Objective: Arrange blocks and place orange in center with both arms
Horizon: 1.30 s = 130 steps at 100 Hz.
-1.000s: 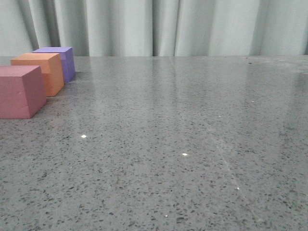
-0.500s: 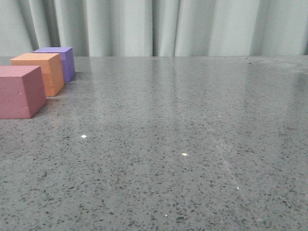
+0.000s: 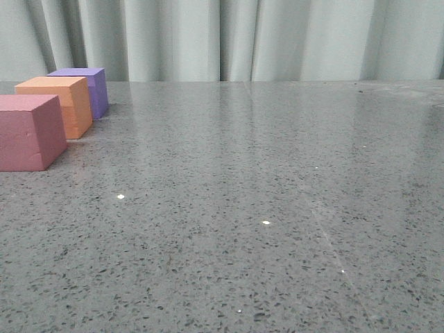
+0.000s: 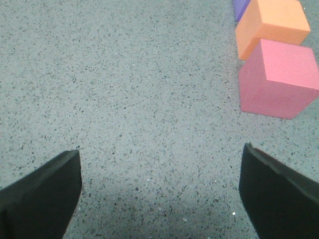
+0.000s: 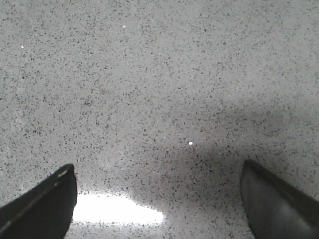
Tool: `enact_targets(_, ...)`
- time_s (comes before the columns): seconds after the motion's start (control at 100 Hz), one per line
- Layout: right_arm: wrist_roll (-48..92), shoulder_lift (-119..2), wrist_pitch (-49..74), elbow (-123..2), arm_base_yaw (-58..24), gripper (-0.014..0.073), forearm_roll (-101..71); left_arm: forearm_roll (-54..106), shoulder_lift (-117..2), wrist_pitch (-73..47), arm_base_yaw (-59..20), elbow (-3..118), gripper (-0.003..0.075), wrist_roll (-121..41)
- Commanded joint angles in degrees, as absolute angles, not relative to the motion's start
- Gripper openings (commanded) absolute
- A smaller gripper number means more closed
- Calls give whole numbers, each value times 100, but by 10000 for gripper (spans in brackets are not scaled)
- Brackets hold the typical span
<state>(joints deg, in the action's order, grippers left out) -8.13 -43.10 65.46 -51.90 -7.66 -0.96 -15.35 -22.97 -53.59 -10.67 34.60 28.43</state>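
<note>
Three foam cubes stand in a row at the table's far left in the front view: the pink cube [image 3: 29, 132] nearest, the orange cube [image 3: 59, 104] in the middle, the purple cube [image 3: 87, 87] farthest. They touch or nearly touch. In the left wrist view the pink cube [image 4: 279, 79], the orange cube [image 4: 271, 25] and a corner of the purple cube [image 4: 241, 7] show. My left gripper [image 4: 159, 164] is open and empty over bare table, apart from the cubes. My right gripper [image 5: 158, 181] is open and empty over bare table. Neither gripper shows in the front view.
The grey speckled table [image 3: 263, 194] stretches to the right of the cubes. A pale curtain [image 3: 222, 38] hangs behind the table's far edge. A bright light reflection [image 5: 117, 209] lies on the table between the right fingers.
</note>
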Motion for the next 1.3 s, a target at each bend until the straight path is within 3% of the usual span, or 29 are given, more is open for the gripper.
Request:
enact_targets(0.0,-745,-4284,6322,-5327,-718,649,-95,-1566,-2341,-5031,-1061,3612,609,2895)
enact_targets(0.1,-745,-4284,6322,-5327,-718,614,-95,-1566,-2341,-4826,-1061,3612,582,2895)
enact_targets(0.19,-745,-4284,6322,-5327,-718,525,-95,-1556,-2341,-4655,-1061,3612,494,2895)
enact_targets(0.48,-745,-4284,6349,-5327,-718,17,-95,-1544,-2341,-4555,-1061,3612,36,2895)
enact_targets(0.55,-745,-4284,6349,-5327,-718,-75,-95,-1555,-2341,-4541,-1061,3612,-17,2885)
enact_targets(1.29,-745,-4284,6349,-5327,-718,-68,-100,-1555,-2341,-4532,-1061,3612,-19,2885)
